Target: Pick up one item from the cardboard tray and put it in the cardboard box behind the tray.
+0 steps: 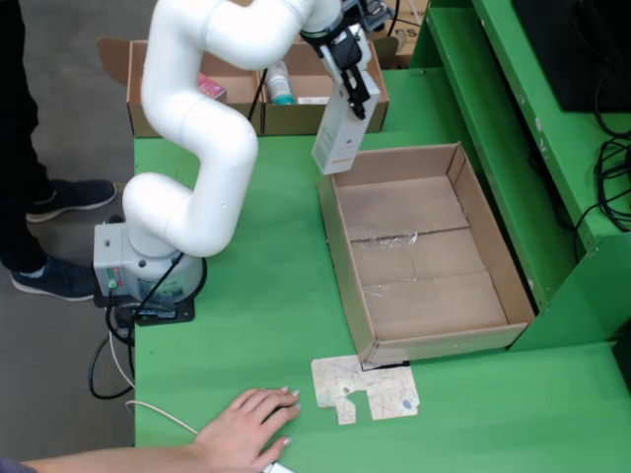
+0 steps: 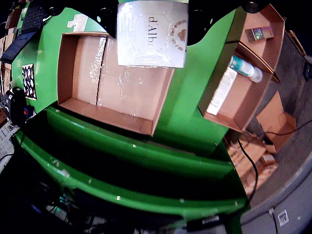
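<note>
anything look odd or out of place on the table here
Yes: a person's hand lies flat on the green table inside the robot's work area, next to a torn piece of cardboard lying loose in front of the empty tray.

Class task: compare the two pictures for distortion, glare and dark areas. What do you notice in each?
View from above: even light, straight lines, mild glare on the tape in the cardboard tray. View riding on the gripper: fisheye curvature, tilted scene, black corners, sheen on the held white box.
</note>
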Robot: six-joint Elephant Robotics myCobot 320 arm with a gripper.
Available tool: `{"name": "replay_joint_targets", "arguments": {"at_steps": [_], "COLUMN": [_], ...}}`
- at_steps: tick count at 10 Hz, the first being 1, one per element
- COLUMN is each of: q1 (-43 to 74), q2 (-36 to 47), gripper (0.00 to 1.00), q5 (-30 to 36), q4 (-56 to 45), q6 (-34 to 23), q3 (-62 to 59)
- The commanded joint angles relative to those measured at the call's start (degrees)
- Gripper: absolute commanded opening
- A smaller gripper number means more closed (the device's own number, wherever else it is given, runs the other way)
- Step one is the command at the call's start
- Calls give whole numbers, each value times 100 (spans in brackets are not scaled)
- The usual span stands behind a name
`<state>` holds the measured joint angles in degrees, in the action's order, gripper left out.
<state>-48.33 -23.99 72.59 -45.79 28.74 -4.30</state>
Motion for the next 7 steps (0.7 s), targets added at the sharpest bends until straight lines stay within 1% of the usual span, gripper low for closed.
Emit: {"name": "replay_joint_targets", "arguments": {"at_steps": [1, 2, 3, 4, 6, 7], "q1": [-1416, -1682, -2188, -2439, -2564, -2832], "q2": [1359, 1371, 1408, 1431, 1397, 1373], "gripper": [0, 0, 0, 0, 0, 0], "q5": [-621, -759, -1004, -1118, -1140, -1268], "q4": [-675, -695, -620, -601, -473, -390], "q6": [1010, 1207, 1524, 1688, 1741, 1899], "q3": [430, 430, 430, 430, 430, 430]}}
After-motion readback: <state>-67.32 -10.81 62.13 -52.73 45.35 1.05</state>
